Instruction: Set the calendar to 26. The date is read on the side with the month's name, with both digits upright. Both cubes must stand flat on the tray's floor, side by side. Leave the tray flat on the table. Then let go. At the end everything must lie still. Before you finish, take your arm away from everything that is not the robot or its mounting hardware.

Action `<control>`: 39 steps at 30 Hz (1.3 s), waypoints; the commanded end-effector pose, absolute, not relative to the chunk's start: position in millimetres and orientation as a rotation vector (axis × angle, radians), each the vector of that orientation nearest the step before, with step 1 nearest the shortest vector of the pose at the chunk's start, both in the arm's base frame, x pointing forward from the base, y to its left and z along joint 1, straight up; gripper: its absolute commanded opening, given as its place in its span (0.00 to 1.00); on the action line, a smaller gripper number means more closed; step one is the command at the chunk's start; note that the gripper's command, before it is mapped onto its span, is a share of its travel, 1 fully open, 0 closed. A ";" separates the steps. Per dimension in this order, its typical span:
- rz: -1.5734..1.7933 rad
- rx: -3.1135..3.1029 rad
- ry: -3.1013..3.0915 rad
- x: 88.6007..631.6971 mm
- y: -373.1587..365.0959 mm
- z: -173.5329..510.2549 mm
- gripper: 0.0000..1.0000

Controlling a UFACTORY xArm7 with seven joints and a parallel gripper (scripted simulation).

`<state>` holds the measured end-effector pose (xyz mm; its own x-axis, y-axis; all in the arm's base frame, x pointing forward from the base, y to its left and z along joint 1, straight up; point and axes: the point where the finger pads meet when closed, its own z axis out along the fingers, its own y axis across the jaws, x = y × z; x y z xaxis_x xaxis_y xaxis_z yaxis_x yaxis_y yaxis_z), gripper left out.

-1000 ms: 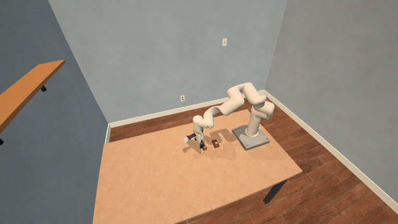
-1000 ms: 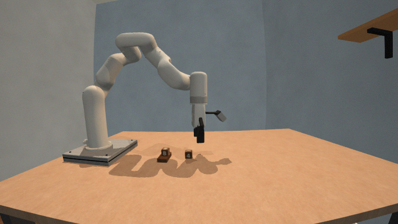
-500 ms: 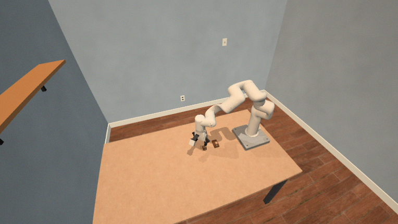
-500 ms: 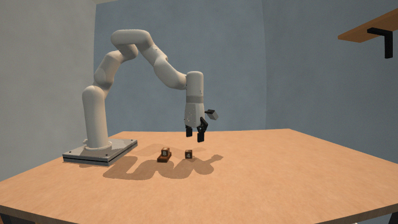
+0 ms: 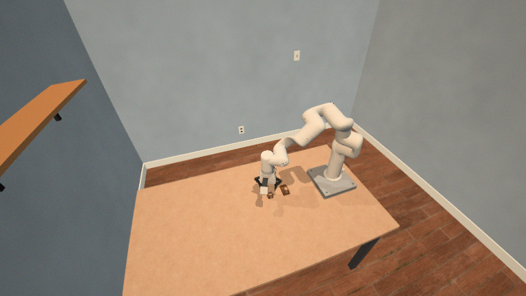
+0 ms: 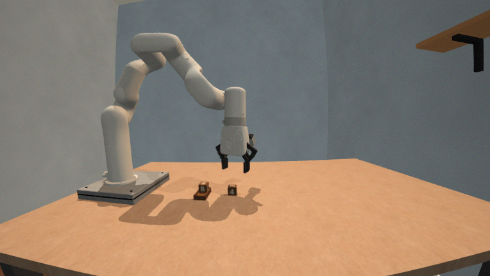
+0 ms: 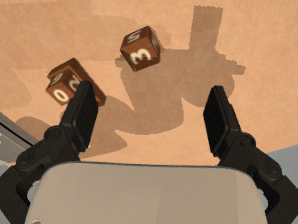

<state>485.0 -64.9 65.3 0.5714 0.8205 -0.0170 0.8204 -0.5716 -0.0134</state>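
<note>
Counter (image 5: 220, 228) (image 6: 274, 226) (image 7: 260, 115) of pale tan board carries everything: arm, base plate, tray and both cubes. Above it arches the white arm (image 5: 310, 130) (image 6: 205, 87), its wrist end pointing down. Its grey base plate (image 5: 343, 189) (image 6: 87, 196) sits near one end of the board, the closest bulky thing to the tray, with a strip of bare surface between them. Off to the side, a wooden shelf (image 5: 44, 106) (image 6: 452, 32) juts from the wall, well apart from the arm and higher than the counter.

Black fingers (image 5: 268, 182) (image 6: 235, 165) hang above the counter, spread wide open, with nothing between them. The small brown tray (image 5: 287, 193) (image 6: 200, 197) (image 7: 101, 98) lies on the counter between base plate and loose cube. One cube (image 6: 203, 187) (image 7: 61, 94) stands in it, showing 8 in the exterior view, and 0 and 2 in the wrist view; part of it hides behind a finger there. The other cube (image 5: 270, 195) (image 6: 231, 190) (image 7: 141, 49) stands on the counter outside the tray, apart from it, showing 4 in the exterior view, and 3 and 5 in the wrist view. Open counter surrounds this pair, and the edges are well apart from them.

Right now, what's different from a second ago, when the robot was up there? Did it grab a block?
The gripper twisted around and shifted a little toward the robot's base. It didn't grab or let go of anything. The loose block, the tray and the block on it stayed put.
</note>
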 end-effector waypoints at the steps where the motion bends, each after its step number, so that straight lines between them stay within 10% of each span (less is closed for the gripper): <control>1: 0.011 -2.652 -1.672 481.4 -63.7 68.5 1.00; 16: 0.001 -2.363 -2.070 472.1 -59.5 72.0 1.00; 17: 0.001 -2.363 -2.070 472.1 -59.5 72.0 0.49; 39: 0.001 -2.363 -2.070 472.1 -59.5 72.0 0.49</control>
<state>470.6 -59.2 70.4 0.1313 0.9913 -0.0009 0.9913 -0.1313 -0.0052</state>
